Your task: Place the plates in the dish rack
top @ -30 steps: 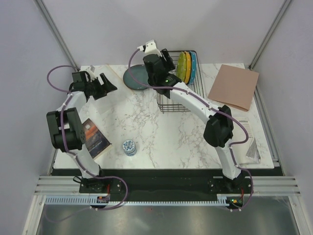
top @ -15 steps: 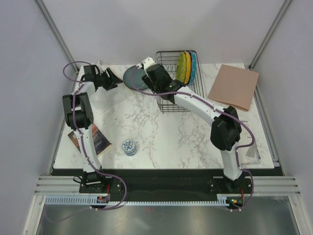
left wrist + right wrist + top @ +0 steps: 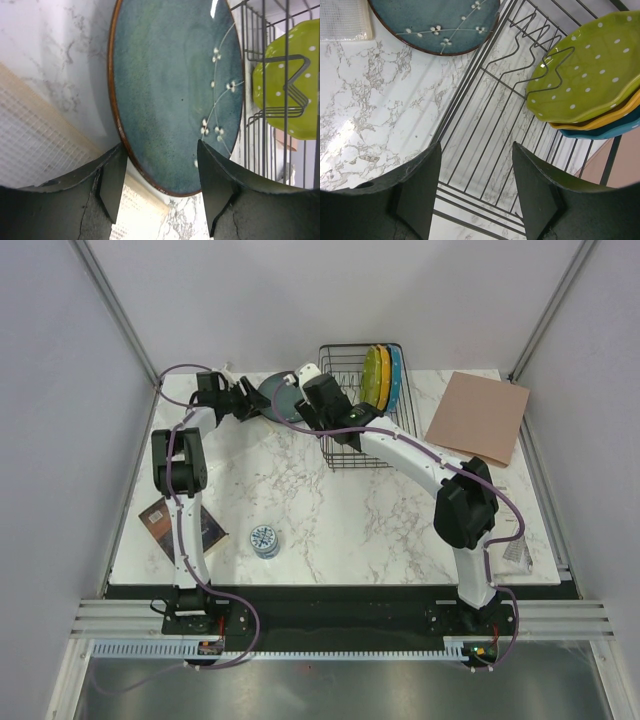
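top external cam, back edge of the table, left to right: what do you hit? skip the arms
dark teal plate flat on the table → lime-green plate → orange plate → blue plate, those three standing in the dish rack → brown sheet

So the table (image 3: pixel 340 520) is a white marble-look top with grey veins. The black wire dish rack (image 3: pixel 355 462) sits at the far edge, and the dark teal plate (image 3: pixel 175 95) lies flat just left of it. The plate's rim is right up against a white mesh mat (image 3: pixel 35 145). A pinkish-brown sheet (image 3: pixel 478 417) covers the far right corner. Nearer the front there's a little blue-white tin (image 3: pixel 265 539), a dark book (image 3: pixel 205 535) by the left edge, and a clear packet (image 3: pixel 515 545) by the right edge.
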Available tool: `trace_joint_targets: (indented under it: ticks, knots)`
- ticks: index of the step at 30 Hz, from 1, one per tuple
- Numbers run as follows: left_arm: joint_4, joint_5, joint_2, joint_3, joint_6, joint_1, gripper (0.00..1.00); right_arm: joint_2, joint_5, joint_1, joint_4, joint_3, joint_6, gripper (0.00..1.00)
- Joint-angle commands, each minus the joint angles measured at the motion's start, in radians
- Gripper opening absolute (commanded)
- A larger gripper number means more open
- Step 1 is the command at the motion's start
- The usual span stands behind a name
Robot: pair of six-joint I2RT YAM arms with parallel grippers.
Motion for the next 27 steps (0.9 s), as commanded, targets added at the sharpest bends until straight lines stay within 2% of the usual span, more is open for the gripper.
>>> trace_joint_targets:
  ticks: [1, 3, 6, 7, 10, 11, 12, 13, 14, 16, 20, 24, 27]
  knots:
    - [0.068, 0.012, 0.034, 0.041, -0.075, -0.002, 0.65, -0.038, -0.005, -0.004, -0.011, 0.002, 0.015, 0.66]
    - [0.077, 0.012, 0.044, 0.045, -0.098, -0.002, 0.64, -0.034, -0.002, -0.004, -0.013, 0.002, 0.021, 0.66]
    - [0.107, 0.02, 0.066, 0.045, -0.144, -0.003, 0.5, -0.026, -0.003, -0.004, -0.021, 0.002, 0.03, 0.66]
    - [0.122, 0.02, 0.07, 0.044, -0.156, -0.003, 0.4, -0.026, -0.011, -0.004, -0.024, 0.002, 0.033, 0.65]
    - [0.134, 0.031, 0.08, 0.038, -0.184, -0.005, 0.21, -0.023, -0.051, -0.002, -0.044, 0.008, 0.024, 0.52]
    - [0.148, 0.034, 0.078, 0.036, -0.19, -0.003, 0.19, -0.02, -0.058, -0.004, -0.051, 0.013, 0.021, 0.48]
    - [0.154, 0.038, 0.077, 0.036, -0.191, -0.003, 0.15, -0.02, -0.06, -0.005, -0.057, 0.013, 0.021, 0.48]
    - [0.159, 0.05, 0.072, 0.035, -0.194, 0.0, 0.03, -0.02, -0.056, -0.004, -0.056, 0.01, 0.026, 0.51]
    - [0.177, 0.058, 0.064, 0.028, -0.203, 0.003, 0.02, -0.018, -0.025, -0.005, -0.054, 0.012, 0.035, 0.69]
    - [0.2, 0.087, 0.032, 0.006, -0.22, 0.007, 0.02, -0.012, -0.025, -0.007, -0.047, 0.015, 0.017, 0.85]
    - [0.235, 0.126, -0.061, -0.034, -0.25, 0.041, 0.02, 0.003, -0.061, -0.021, -0.051, 0.059, -0.014, 0.89]
    - [0.237, 0.149, -0.167, -0.083, -0.214, 0.069, 0.02, 0.032, -0.17, -0.061, -0.07, 0.154, -0.022, 0.89]
    - [0.234, 0.196, -0.235, -0.119, -0.179, 0.09, 0.02, 0.072, -0.314, -0.111, -0.096, 0.258, -0.027, 0.89]
